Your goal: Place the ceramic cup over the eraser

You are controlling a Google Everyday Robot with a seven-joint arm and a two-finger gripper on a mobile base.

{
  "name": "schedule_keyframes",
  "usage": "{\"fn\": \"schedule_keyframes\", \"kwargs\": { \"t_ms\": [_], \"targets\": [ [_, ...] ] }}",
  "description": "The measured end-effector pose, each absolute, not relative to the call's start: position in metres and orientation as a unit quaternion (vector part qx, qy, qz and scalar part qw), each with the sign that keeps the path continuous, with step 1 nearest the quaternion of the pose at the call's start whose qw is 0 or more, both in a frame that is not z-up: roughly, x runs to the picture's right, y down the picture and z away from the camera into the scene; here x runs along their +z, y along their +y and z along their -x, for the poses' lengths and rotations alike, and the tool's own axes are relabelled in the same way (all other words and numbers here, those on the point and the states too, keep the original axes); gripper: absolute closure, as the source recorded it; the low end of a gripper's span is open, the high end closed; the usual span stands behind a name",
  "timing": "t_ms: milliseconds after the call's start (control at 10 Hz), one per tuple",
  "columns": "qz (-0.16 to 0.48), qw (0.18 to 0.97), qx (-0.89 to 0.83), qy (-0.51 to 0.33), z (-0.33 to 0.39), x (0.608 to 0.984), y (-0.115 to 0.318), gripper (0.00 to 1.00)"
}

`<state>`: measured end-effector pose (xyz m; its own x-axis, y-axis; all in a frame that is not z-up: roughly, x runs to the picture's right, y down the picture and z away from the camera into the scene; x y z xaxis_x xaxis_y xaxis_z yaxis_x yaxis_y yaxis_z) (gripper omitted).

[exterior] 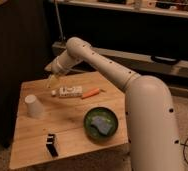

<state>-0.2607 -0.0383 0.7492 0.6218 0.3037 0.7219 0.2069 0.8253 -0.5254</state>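
Note:
The white ceramic cup (pixel 33 105) stands upside down, narrow end up, at the left of the wooden table (pixel 32 145). The black eraser (pixel 51 144) with a pale stripe stands near the table's front edge, apart from the cup. My gripper (pixel 50 82) hangs over the back left part of the table, above and to the right of the cup, just left of the long white box. It holds nothing that I can see.
A long white box (pixel 69 92) and an orange carrot-like piece (pixel 91 93) lie at the table's back middle. A dark green bowl (pixel 101 123) with a blue-grey pad (pixel 101 124) in it sits at the right front. My white arm (pixel 137 95) reaches across from the right.

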Motion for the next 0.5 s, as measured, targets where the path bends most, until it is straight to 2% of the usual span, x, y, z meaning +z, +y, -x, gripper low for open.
{"fn": "schedule_keyframes", "kwargs": {
  "t_ms": [300,500],
  "targets": [
    [0.294,0.849,-0.005,-0.44,0.283,0.746,-0.014,0.2],
    [0.301,0.849,-0.011,-0.433,0.297,0.757,-0.001,0.2]
  ]
}}
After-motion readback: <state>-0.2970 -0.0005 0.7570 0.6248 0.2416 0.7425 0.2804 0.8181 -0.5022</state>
